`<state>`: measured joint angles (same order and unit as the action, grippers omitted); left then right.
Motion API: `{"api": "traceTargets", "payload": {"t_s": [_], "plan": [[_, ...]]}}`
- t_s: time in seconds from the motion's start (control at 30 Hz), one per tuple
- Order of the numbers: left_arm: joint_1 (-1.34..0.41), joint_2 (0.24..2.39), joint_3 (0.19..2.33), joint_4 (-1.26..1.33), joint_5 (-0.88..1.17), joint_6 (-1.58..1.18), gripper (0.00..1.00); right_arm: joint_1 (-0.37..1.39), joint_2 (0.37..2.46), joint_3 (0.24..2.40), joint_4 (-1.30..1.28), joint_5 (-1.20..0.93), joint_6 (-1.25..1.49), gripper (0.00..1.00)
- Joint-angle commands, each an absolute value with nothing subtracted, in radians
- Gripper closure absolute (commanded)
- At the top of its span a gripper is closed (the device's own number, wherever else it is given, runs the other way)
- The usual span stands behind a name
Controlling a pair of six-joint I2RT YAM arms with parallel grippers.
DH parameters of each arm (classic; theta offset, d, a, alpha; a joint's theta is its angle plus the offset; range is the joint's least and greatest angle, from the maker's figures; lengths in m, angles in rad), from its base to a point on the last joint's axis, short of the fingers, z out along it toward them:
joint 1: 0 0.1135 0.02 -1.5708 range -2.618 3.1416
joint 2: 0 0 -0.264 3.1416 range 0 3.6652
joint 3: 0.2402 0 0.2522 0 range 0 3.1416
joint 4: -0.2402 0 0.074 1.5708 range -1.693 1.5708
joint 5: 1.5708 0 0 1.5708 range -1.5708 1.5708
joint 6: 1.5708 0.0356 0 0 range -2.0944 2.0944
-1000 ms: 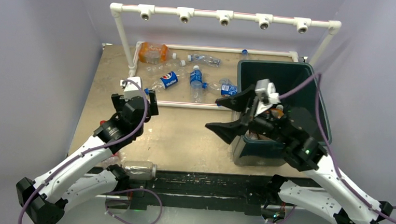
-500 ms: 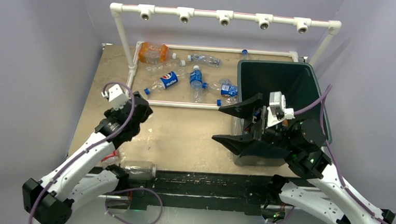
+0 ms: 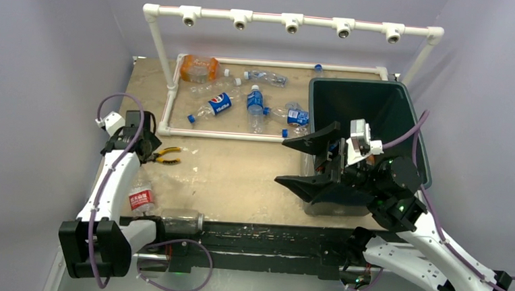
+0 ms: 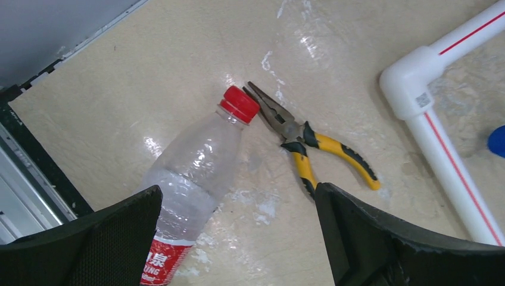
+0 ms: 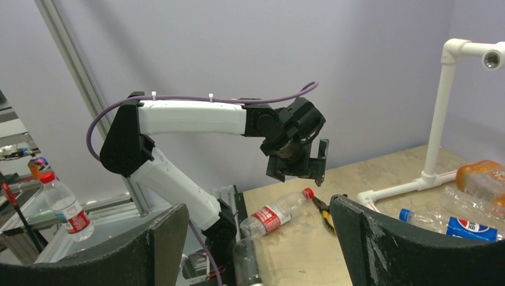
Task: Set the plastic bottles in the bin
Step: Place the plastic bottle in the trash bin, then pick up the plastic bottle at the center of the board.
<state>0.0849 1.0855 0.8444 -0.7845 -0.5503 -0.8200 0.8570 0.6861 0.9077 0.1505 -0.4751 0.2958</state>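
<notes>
Bottles [image 3: 255, 105] lie left of the bin [image 3: 372, 102] — pliers [image 4: 293, 130] beside a lone bottle [image 4: 193, 170].

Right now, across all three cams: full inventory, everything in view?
bin: one, dark green, table's right side
plastic bottles: about seven, mostly clear, one orange, several blue-labelled, lying inside the pipe frame
red-capped bottle: one, clear, red label, lying near table's left edge, cap next to the pliers' tips
near-edge bottle: one, clear, lying on the black front rail
pliers: one, yellow-and-black handles, just nearer than the frame's left corner
pipe frame: one, white, flat on table's far half, with an overhead bar
table: one, beige
left claw: open, empty, above red-capped bottle and pliers
right claw: open, empty, by the bin's near-left corner
</notes>
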Motion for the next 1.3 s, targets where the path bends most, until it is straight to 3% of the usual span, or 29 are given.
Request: {"api": "traceTargets", "payload": {"t_s": [0.0, 0.33, 0.73, 0.93, 1.27], "plan": [[0.105, 1.105, 0.785, -0.752, -0.54, -0.723, 0.01, 0.857, 0.655, 0.914, 0.181, -0.49, 0.309, 0.07], [0.178, 1.204, 0.783, -0.732, -0.59, -0.693, 0.01, 0.857, 0.648, 0.876, 0.254, -0.506, 0.348, 0.07], [0.231, 1.429, 0.76, -0.62, -0.534, -0.709, 0.04, 0.857, 0.62, 0.928, 0.152, -0.471, 0.304, 0.07], [0.232, 1.427, 0.718, -0.564, -0.508, -0.702, 0.14, 0.857, 0.609, 0.917, 0.147, -0.45, 0.306, 0.07], [0.233, 1.386, 0.724, -0.576, -0.52, -0.693, 0.4, 0.857, 0.612, 0.931, 0.141, -0.446, 0.315, 0.07]]}}
